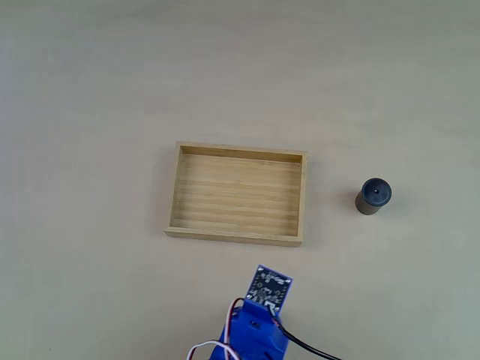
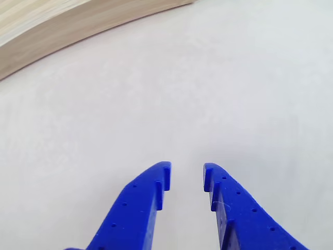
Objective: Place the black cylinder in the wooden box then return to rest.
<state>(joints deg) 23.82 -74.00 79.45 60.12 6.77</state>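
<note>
The wooden box [image 1: 234,237] lies in the middle of the table in the fixed view, with nothing inside it. Its near wall [image 2: 62,26] crosses the top left corner of the other view. The black cylinder [image 1: 373,196] stands upright on the table to the right of the box, a short gap away from it. My blue arm [image 1: 259,326] sits at the bottom edge, below the box, with a small circuit board [image 1: 271,288] on top that hides the fingers. In the other view my gripper [image 2: 186,174] hangs over bare table, slightly open, with nothing between its fingers.
The pale table surface [image 1: 90,90] spreads wide around the box on all sides. A black cable [image 1: 311,349] and white and red wires [image 1: 202,349] trail from the arm at the bottom edge.
</note>
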